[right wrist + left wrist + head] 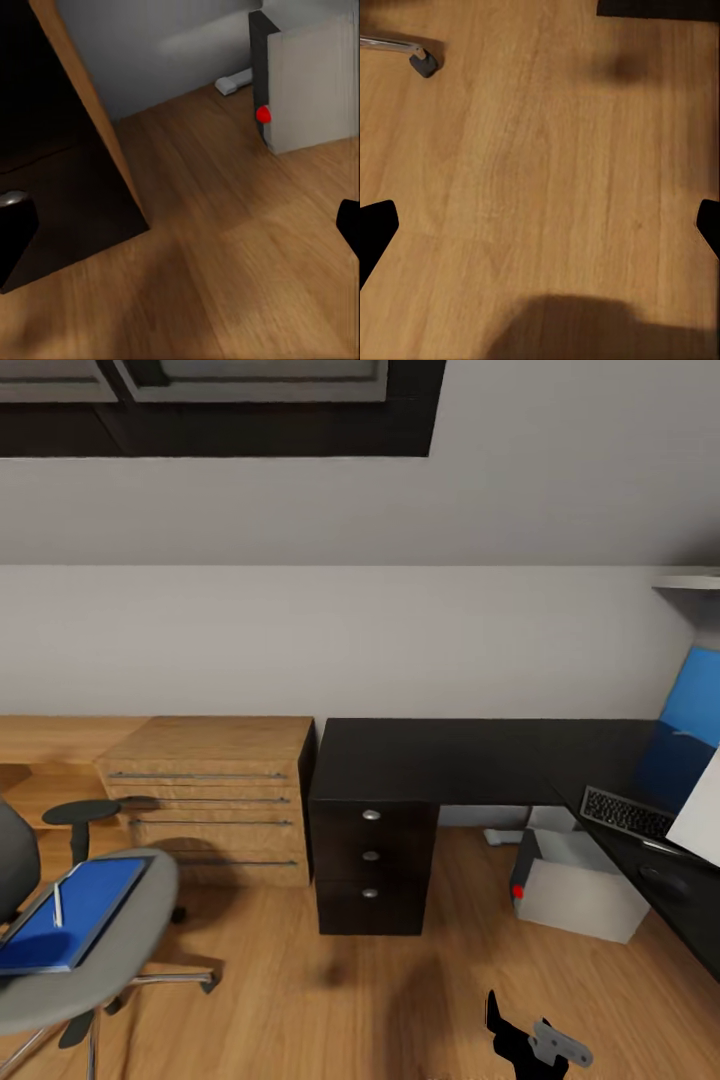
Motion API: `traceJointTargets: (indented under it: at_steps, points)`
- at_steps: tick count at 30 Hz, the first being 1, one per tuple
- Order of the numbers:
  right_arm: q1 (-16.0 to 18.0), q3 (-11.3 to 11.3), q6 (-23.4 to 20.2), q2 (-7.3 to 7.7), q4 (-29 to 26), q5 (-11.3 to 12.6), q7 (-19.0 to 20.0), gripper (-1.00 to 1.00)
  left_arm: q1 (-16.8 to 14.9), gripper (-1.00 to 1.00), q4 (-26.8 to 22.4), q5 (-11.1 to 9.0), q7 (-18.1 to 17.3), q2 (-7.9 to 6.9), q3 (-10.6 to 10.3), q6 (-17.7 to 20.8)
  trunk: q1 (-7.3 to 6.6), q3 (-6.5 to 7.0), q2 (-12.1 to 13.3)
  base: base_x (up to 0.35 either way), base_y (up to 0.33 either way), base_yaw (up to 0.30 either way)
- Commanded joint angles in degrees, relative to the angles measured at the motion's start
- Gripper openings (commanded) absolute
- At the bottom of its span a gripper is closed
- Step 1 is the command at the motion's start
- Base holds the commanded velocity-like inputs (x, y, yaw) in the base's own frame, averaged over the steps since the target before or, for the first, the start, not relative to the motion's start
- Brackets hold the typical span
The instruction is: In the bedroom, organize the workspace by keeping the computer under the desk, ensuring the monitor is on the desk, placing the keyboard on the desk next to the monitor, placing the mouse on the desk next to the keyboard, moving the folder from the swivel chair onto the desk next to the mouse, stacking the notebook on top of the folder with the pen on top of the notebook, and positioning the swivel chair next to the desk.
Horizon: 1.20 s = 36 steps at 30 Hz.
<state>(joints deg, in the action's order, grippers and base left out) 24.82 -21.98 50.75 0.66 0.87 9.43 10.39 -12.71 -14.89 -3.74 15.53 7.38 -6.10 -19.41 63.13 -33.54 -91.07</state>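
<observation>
My main worry from here is the folder (70,913); it lies flat on the grey seat of the swivel chair (130,945), and that chair rolls on castors, so a clumsy reach could shove the whole chair away from the desk (450,760) or slide the thin folder off the seat edge; the small white stick-like thing (58,906) lying on the folder, perhaps the pen, could roll off if I tilt it; I also judge that a flat, thin folder gives the fingers little to bite on, so a pinch at its rim may slip.

The folder looks bright blue and rectangular, nearly as wide as the seat, well apart from the desk, nearer to me than the wooden chest of drawers (215,800); the computer (580,880) stands on the floor under the desk, red dot at its front; the keyboard (628,812) lies on the desk's far wing, close beside a white-backed panel (700,810) that I take for the monitor.

The left gripper (540,225) hangs over bare wooden floor with its fingers spread wide and nothing between them; the right gripper (180,225) is likewise parted and empty, pointing at the floor near the desk drawers (372,855).
</observation>
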Motion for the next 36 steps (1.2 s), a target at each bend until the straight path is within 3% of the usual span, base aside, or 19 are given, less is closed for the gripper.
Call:
traceJointTargets:
  at_steps: [1, 9, 13, 26, 36]
  points:
    - [0.1, -0.1, 0.1, -0.03, 0.1, 0.6, 0.6, 1.00, 0.0, 1.00, 0.1, -0.4, 0.4, -0.06, -0.5, -0.2, 0.00, -0.06, 0.0, 0.000, 0.000, -0.286]
    - [0.1, -0.1, 0.0, -0.13, 0.1, 0.6, 0.3, 1.00, 0.0, 1.00, 0.1, -0.4, 0.4, -0.25, -0.5, -0.2, 0.00, -0.55, 0.0, 0.000, 0.000, -0.120]
    - [0.1, -0.1, 0.0, -0.14, 0.1, 0.6, -1.7, 1.00, 0.0, 1.00, 0.1, -0.4, 0.4, -0.26, -0.5, -0.2, 0.00, -0.78, 0.0, 0.028, 0.000, 0.030]
    - [0.1, -0.2, 0.0, -0.75, 0.1, 0.6, -2.5, 1.00, 0.0, 1.00, 0.1, -0.4, 0.4, -0.19, -0.5, -0.2, 0.00, -0.87, 0.0, 0.254, 0.000, 0.004]
    - [0.1, -0.2, 0.1, -1.54, 0.2, 0.6, -2.4, 1.00, 0.0, 1.00, 0.1, -0.4, 0.4, -0.19, -0.5, -0.2, 0.00, -0.75, 0.0, 0.017, 0.000, -0.075]
